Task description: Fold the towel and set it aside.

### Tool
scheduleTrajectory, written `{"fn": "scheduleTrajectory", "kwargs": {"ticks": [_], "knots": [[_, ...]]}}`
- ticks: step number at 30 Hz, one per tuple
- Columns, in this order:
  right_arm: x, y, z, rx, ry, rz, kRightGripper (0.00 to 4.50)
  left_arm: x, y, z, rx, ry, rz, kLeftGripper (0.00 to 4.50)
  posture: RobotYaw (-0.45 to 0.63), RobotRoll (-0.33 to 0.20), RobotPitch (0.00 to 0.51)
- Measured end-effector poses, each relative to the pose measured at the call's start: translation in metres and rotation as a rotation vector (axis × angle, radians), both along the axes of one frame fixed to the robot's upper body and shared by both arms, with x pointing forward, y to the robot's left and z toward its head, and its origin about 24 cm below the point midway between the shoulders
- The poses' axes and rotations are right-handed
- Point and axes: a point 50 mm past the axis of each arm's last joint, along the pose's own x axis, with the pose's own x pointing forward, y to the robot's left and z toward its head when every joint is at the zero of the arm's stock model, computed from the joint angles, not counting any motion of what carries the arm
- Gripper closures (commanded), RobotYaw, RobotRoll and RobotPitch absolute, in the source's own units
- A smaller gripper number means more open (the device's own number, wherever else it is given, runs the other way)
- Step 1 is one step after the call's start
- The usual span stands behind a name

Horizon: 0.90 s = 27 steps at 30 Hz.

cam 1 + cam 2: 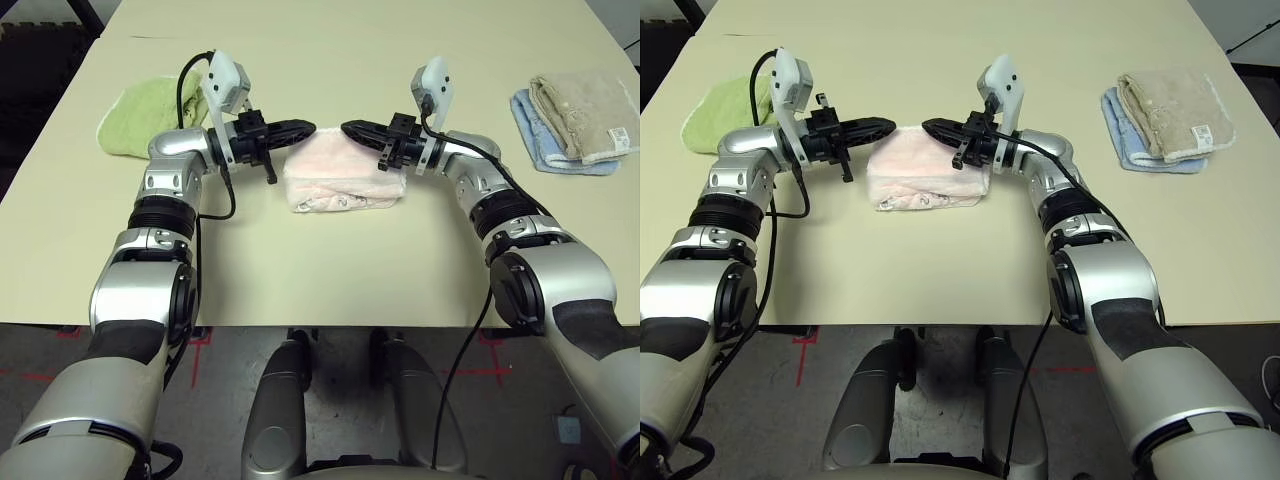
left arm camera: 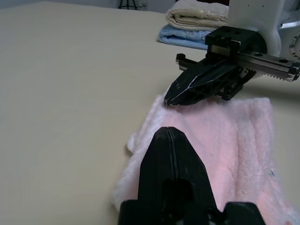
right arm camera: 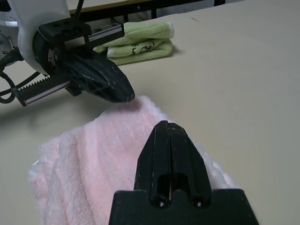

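Cream-coloured and bare near its front edge, the table (image 1: 330, 270) leaves plenty of room on the robot's side of the work. Just beyond that open strip lies the pink towel (image 1: 340, 180), already a compact, roughly square bundle of several layers, with its white trim and a printed motif showing along the near edge. By the look of it the folding is finished, and what remains is to set the bundle aside.

Over the towel's far part hang both grippers, pointing level at one another with a small gap between their tips. The left gripper (image 1: 300, 128) has its two black fingers pressed flat together with nothing between them, and the right gripper (image 1: 357, 130) is closed and empty in the same way. Both tips sit just above the pink pile, perhaps brushing it; the wrist views do not settle that. Closed tips facing each other would suit pressing the fold flat or nudging the bundle, though that is a guess.

Farther back and well apart, a folded light green towel (image 1: 135, 115) lies toward the left, while a beige towel (image 1: 590, 118) rests on a blue towel (image 1: 535, 145) toward the right. These look like earlier finished pieces, so either side could take the pink one.
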Motion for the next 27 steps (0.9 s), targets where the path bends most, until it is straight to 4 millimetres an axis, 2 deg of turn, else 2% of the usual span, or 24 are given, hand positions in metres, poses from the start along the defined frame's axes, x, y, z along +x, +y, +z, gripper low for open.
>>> {"fn": "scheduleTrajectory", "kwargs": {"ticks": [11, 17, 27], "knots": [[0.000, -0.002, 0.000, -0.016, -0.004, -0.004, 4.50, 0.002, -0.012, -0.007, 0.014, 0.008, -0.016, 4.46, -0.02, 0.000, 0.279], [0.002, -0.002, -0.002, -0.023, 0.008, -0.032, 4.50, 0.011, -0.008, -0.012, 0.024, 0.009, 0.156, 4.46, -0.03, 0.000, 0.280], [0.005, -0.008, -0.027, -0.050, 0.130, -0.162, 4.50, 0.017, -0.003, -0.027, 0.084, 0.046, 0.288, 4.46, -0.03, 0.000, 0.285]]}}
